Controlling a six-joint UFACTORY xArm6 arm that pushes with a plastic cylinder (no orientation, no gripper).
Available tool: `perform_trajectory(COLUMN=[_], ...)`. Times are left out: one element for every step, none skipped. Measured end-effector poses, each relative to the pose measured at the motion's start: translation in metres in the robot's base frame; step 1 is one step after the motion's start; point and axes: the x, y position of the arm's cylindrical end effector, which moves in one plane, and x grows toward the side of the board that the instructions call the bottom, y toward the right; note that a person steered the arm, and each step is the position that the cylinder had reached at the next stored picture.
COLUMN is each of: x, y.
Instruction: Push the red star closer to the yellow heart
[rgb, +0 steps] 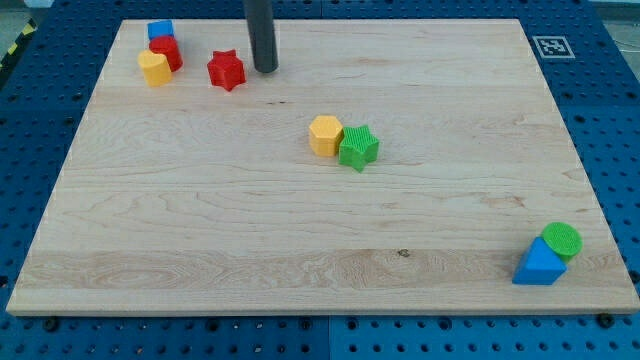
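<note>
The red star lies near the view's top left on the wooden board. The yellow heart sits further left, touching a red block with a blue cube just above it. My tip rests on the board just right of the red star, with a small gap between them. The star is a short way right of the yellow heart, apart from it.
A yellow hexagon block touches a green star near the board's middle. A green cylinder and a blue triangular block sit together at the bottom right corner. The board edge runs along the bottom.
</note>
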Motion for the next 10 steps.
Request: perform_trajectory(x=[0.003,0.005,0.007,0.007,0.007,0.014,0.033,0.074,0.136,0.211], y=[-0.021,-0.055,-0.079,-0.064,0.015,0.105,0.199,0.292,0.361,0.39])
